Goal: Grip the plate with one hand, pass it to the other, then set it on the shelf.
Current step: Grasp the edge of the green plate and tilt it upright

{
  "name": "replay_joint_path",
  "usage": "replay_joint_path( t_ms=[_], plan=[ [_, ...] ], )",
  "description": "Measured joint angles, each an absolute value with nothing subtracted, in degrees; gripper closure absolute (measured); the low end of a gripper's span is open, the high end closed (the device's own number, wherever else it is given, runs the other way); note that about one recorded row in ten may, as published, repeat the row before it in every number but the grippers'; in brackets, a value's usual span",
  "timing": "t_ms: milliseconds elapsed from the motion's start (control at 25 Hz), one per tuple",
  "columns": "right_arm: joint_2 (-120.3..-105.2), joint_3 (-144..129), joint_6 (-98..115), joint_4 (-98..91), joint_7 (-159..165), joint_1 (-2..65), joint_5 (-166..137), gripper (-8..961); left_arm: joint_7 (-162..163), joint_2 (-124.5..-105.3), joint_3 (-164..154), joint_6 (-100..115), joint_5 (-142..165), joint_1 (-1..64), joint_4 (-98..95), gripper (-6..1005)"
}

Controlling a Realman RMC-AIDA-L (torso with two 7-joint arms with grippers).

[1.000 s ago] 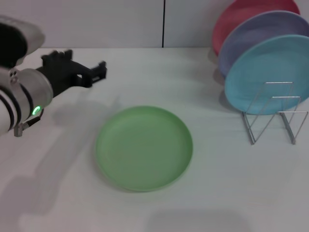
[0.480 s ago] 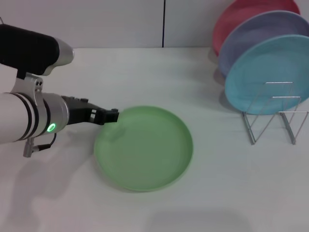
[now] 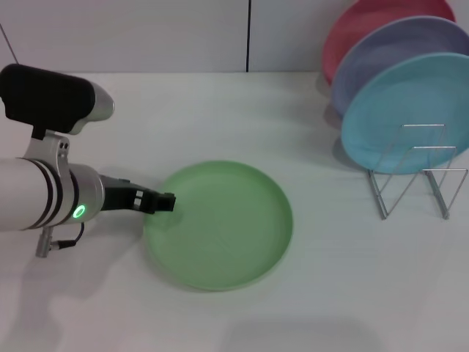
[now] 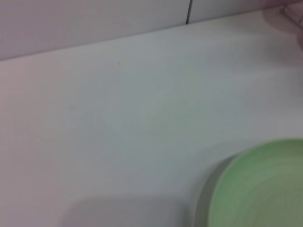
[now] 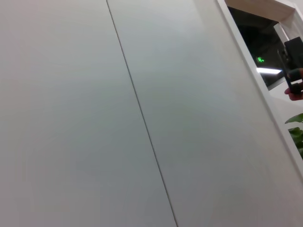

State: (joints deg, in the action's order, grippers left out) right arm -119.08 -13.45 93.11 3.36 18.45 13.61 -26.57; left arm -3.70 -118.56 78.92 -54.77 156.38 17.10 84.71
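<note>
The light-green plate (image 3: 220,224) lies flat on the white table (image 3: 330,293), left of centre in the head view. Part of its rim also shows in the left wrist view (image 4: 260,189). My left gripper (image 3: 165,201), black, on the white-and-silver arm with the green light (image 3: 44,202), reaches in from the left. Its tip is at the plate's left rim, low over the table. The silver wire shelf (image 3: 414,176) stands at the right. My right gripper is out of view; its wrist view shows mostly a wall.
A sky-blue plate (image 3: 403,110), a lavender plate (image 3: 388,51) and a pink plate (image 3: 359,22) stand upright in the back slots of the shelf. The shelf's front wire dividers hold nothing.
My left arm came down from the back left of the table to the plate's left rim. In the last half second it sank slightly lower; the plate stayed in place.
</note>
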Motion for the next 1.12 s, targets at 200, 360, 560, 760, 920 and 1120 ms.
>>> replay_joint_path(
  t_ms=[200, 360, 560, 760, 920, 1120],
  plan=[
    [-119.02, -13.45, 93.04, 3.33, 18.54, 13.55, -26.90, 120, -3.20, -118.57, 78.57, -55.10, 156.19, 17.58, 82.88, 170],
    [-119.00, -13.44, 93.04, 3.34, 18.54, 13.62, -26.90, 120, -3.16, -118.56, 78.36, -55.12, 156.18, 17.78, 81.86, 169],
    [-119.00, -13.44, 93.02, 3.34, 18.53, 13.60, -27.16, 120, -2.42, -118.56, 78.36, -55.52, 156.18, 18.85, 79.88, 177],
    [-119.00, -13.44, 92.97, 3.34, 18.49, 13.54, -27.36, 121, -2.37, -118.56, 78.38, -56.63, 156.18, 20.36, 78.38, 187],
    [-119.00, -13.44, 92.98, 3.34, 18.49, 13.53, -27.36, 121, -2.17, -118.56, 78.40, -57.14, 156.21, 21.25, 77.67, 196],
    [-119.00, -13.44, 92.92, 3.34, 18.48, 13.53, -27.36, 121, -0.84, -118.56, 78.51, -57.99, 156.66, 22.48, 76.54, 206]
  ],
)
